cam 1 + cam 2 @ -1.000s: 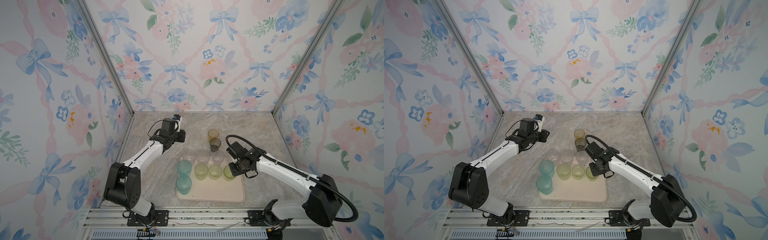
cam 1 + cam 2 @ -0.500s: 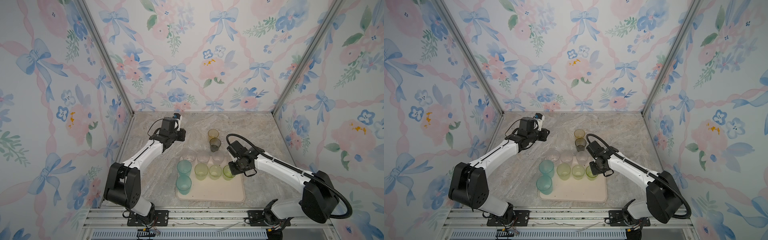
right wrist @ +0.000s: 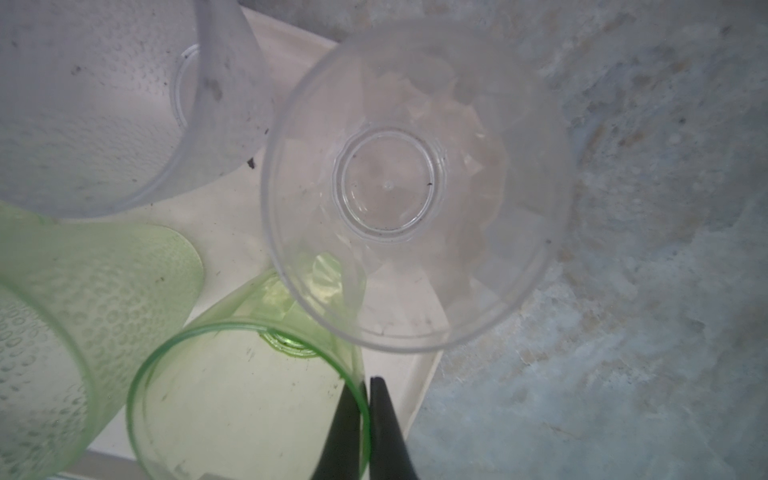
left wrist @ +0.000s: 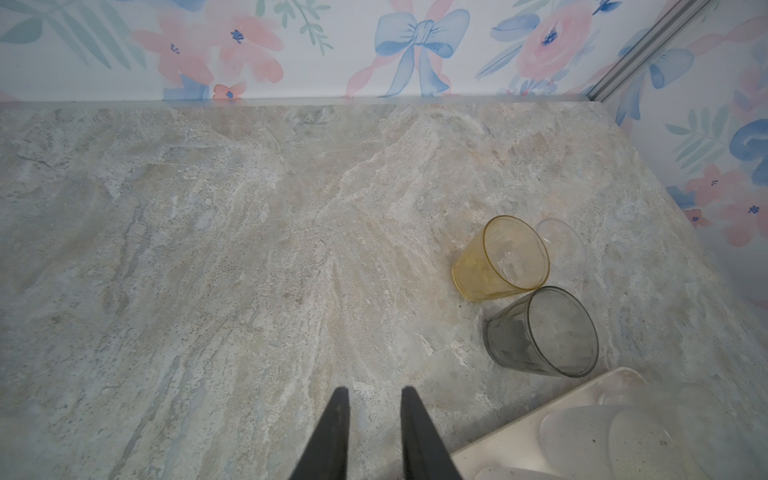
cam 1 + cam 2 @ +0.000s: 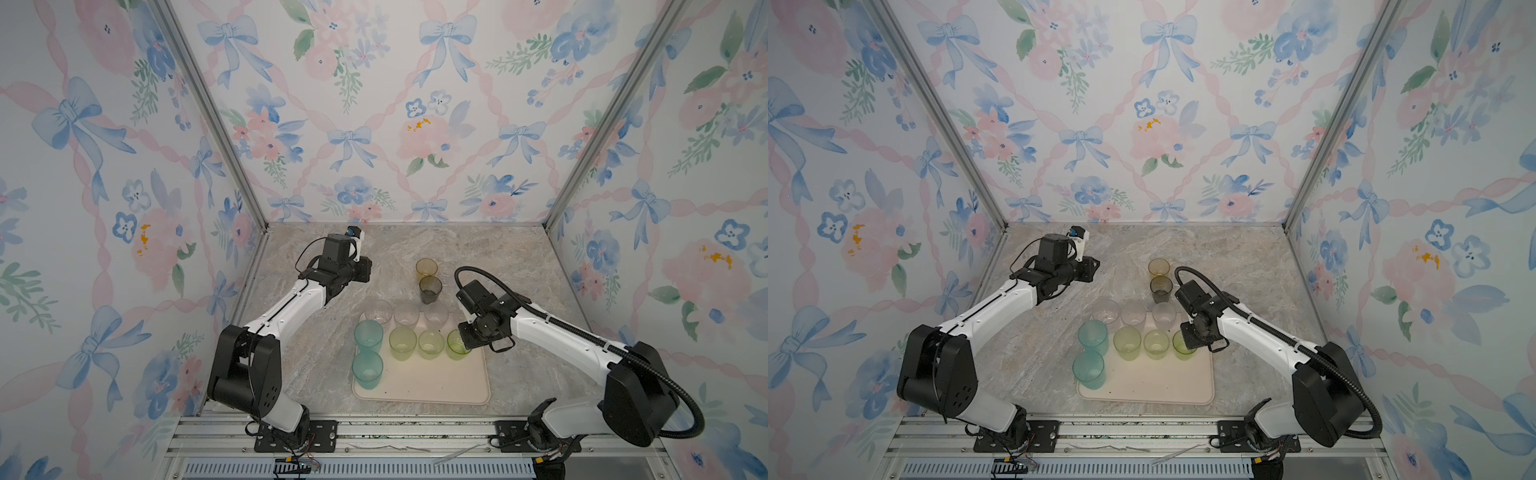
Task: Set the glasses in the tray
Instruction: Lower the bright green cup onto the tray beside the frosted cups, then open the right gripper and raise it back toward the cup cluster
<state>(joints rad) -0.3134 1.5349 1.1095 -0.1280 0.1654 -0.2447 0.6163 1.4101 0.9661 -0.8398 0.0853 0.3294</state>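
the beige-pink tray [image 5: 436,384] lies on the marbled worktop [image 5: 507,257]. at the tray's left end, as both top views show it, stand two frosted teal tumblers [image 5: 368,337], one behind the other. next to them, across the tray's middle, runs a row of two pale green tumblers [image 5: 402,343] and the bright green tumbler [image 5: 456,347], which stands by the tray's right edge. four clear tumblers [image 5: 406,314] line the tray's far edge; whether the rightmost one's base sits fully inside the rim is hard to tell. beyond that far edge, off the tray, the amber tumbler [image 4: 500,262] and the smoky grey tumbler [image 4: 542,332] stand upright on the worktop, just beside each other.

the right claw [image 3: 365,380] is pinched narrow on the bright green tumbler's rim, with one finger inside the wall and one outside, as the right wrist view shows. the left claw [image 4: 375,392] hangs over bare worktop off the tray's far left corner. its jaws are a narrow gap apart and hold nothing. the amber and smoky grey tumblers are well apart from it.
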